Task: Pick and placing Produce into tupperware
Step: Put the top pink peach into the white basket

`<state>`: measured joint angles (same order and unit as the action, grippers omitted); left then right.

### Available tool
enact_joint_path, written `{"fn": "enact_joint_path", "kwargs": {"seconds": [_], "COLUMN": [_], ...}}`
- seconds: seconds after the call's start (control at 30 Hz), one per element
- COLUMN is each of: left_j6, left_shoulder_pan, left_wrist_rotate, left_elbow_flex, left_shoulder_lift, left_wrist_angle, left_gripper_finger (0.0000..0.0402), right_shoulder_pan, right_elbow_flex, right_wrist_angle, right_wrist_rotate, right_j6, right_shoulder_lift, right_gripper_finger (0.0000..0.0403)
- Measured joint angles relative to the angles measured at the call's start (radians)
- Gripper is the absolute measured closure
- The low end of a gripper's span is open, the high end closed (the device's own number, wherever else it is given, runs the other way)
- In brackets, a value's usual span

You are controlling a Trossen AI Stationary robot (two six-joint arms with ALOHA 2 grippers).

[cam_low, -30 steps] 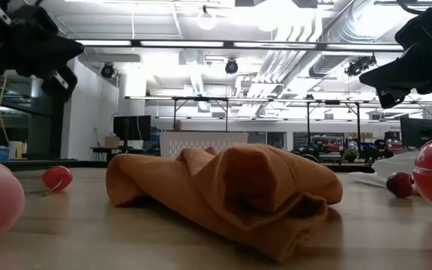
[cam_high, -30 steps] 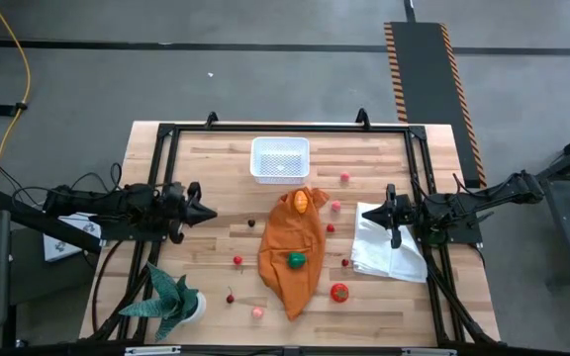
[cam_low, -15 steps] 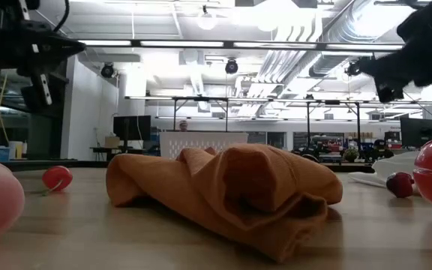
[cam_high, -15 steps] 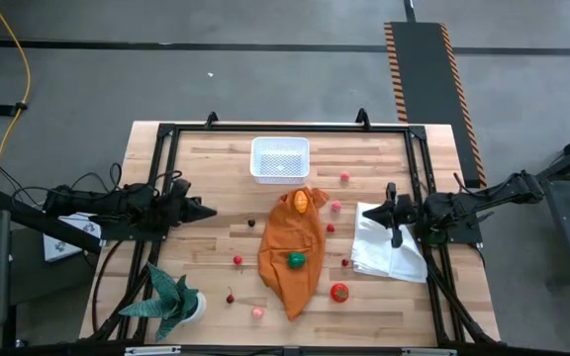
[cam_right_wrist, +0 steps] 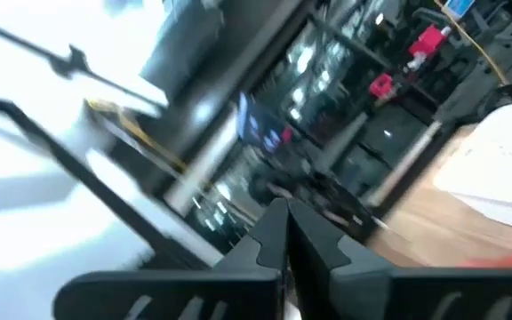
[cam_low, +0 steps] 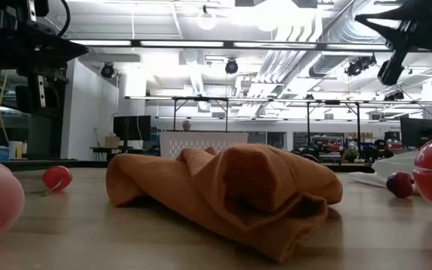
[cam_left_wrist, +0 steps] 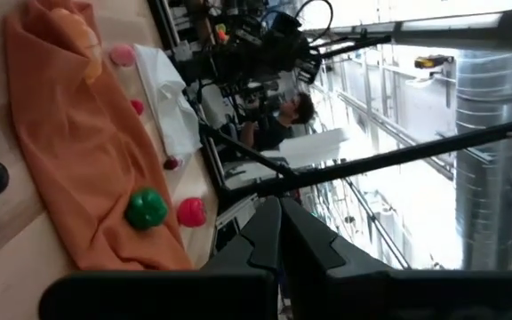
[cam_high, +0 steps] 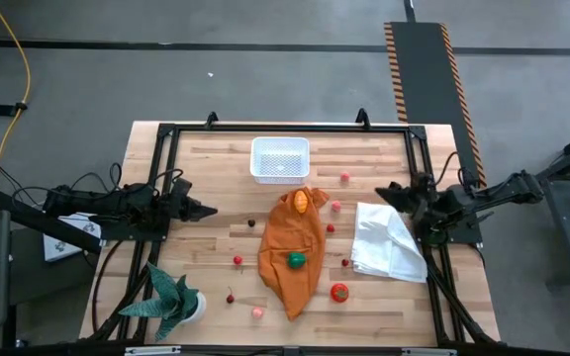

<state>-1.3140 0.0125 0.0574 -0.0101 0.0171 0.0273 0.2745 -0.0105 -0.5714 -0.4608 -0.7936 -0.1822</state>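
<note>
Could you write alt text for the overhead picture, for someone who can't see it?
Wooden table from above: an orange cloth mid-table, an empty white tub behind it, small toy produce scattered around. Two dark arms wait at the sides, hands shut.

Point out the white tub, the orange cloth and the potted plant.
white tub [cam_high: 280, 159], high view, middle of its dotted base.
orange cloth [cam_high: 290, 277], high view, bare fabric near its lower end.
potted plant [cam_high: 169, 294], high view, centre of its spiky green leaves.
</note>
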Motion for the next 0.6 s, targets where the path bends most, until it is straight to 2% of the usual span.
{"fn": "enact_joint_path", "kwargs": {"seconds": [0.2, 0.33, 0.43, 0.6], "left_j6": [0.064, 0.117, 0.151, 0.158], "left_shoulder_pan": [0.0, 0.0, 0.0, 0.0], "left_wrist_rotate": [0.16, 0.25, 0.261, 0.26], "left_elbow_flex": [0.0, 0.0, 0.0, 0.0], "left_shoulder_lift": [0.0, 0.0, 0.0, 0.0], "left_wrist_angle": [0.026, 0.031, 0.033, 0.033], "left_gripper_finger": [0.0401, 0.0401, 0.0401, 0.0401], "right_shoulder_pan": [0.0, 0.0, 0.0, 0.0], "right_elbow_flex": [-0.001, -0.09, -0.231, -0.524], "right_wrist_angle": [-0.169, -0.122, 0.065, 0.525], "right_wrist_rotate": [-0.199, -0.209, -0.209, -0.209], "right_j6": [0.007, 0.086, 0.128, 0.116], "right_shoulder_lift": [-0.002, -0.017, -0.088, -0.289], "right_gripper_finger": [0.0402, 0.0402, 0.0402, 0.0402]}}
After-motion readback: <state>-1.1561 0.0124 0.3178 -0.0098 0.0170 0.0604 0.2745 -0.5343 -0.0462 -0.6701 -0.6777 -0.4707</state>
